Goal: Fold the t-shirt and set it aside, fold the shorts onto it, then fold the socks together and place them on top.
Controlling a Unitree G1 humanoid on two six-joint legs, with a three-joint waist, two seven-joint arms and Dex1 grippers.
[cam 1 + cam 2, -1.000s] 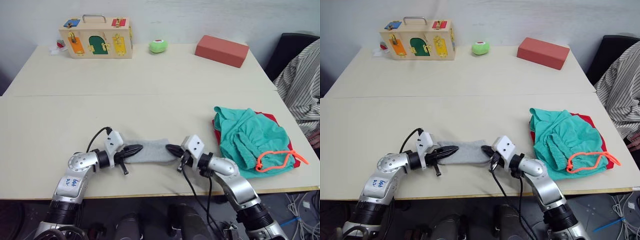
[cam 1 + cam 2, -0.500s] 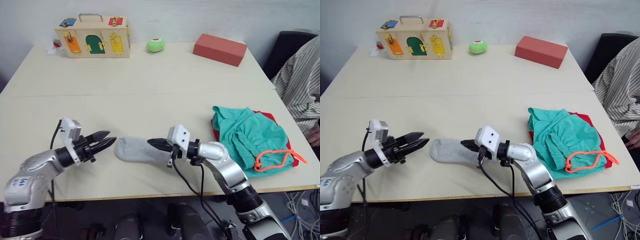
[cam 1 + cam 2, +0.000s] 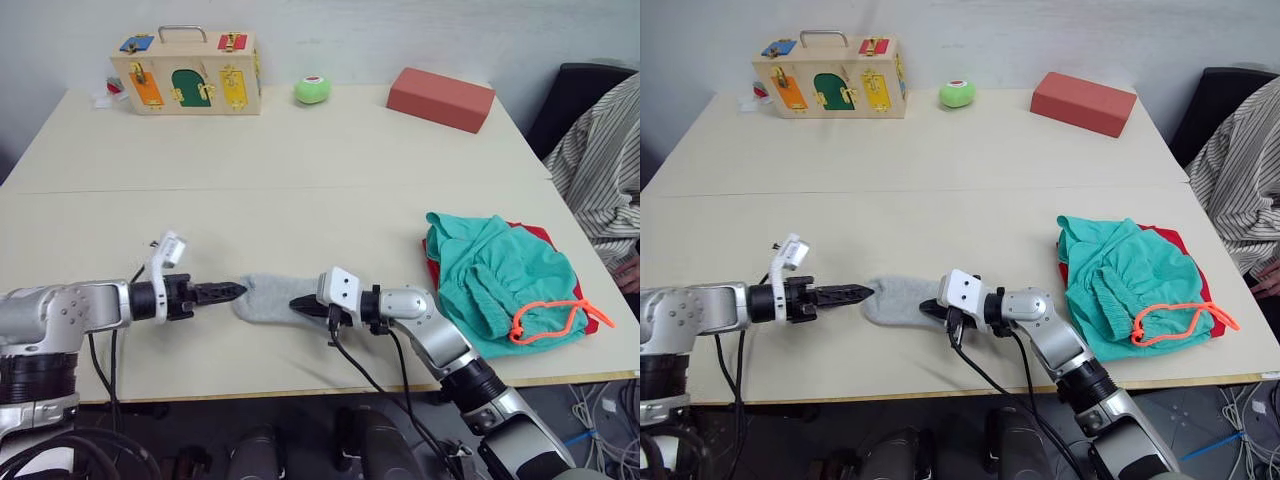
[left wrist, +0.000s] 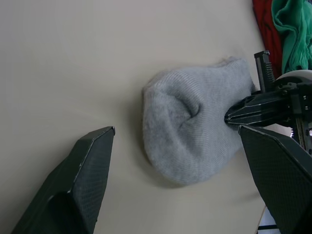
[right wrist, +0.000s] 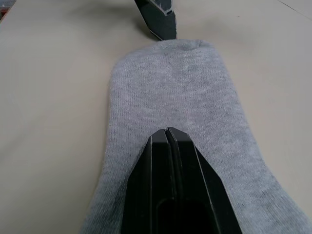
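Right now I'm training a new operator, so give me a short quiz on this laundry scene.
1. True or false: the shorts lie on top of the t-shirt.
2. Whose jaws stand open? A. left gripper B. right gripper C. both
3. Fill in: the socks lie on the ____.
Key: 1 true; 2 A; 3 table.

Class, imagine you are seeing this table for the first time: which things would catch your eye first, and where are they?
A grey sock lies near the table's front edge, the right gripper shut on one end and the open left gripper at the other. To the right, green shorts with an orange drawstring sit heaped on a red t-shirt. At the back stands a wooden box with coloured latches.
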